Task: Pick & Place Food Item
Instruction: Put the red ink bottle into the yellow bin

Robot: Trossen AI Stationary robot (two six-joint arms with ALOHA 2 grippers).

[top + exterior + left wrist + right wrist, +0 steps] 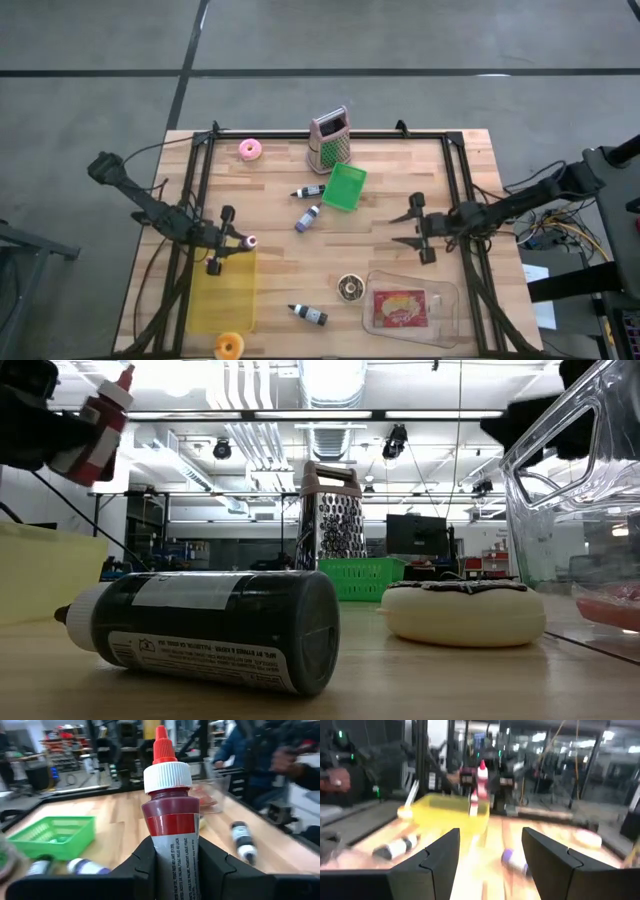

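Surface: light wooden table [330, 255] with a black frame along its edges.
Left tool [232, 244]: clenched on a red sauce bottle [170, 827], held upright above the far edge of the yellow bin [222, 292].
Right tool [412, 228]: released, empty, raised over the table's right half.
On the table: box grater [330, 140], green basket [345, 187], pink donut [250, 150], chocolate donut [349, 288], clear tray [440, 298], three dark-labelled bottles lying flat.
Room: grey floor; ceiling lights, ducts, shelving behind; a person's sleeve [235, 742] beyond the table.
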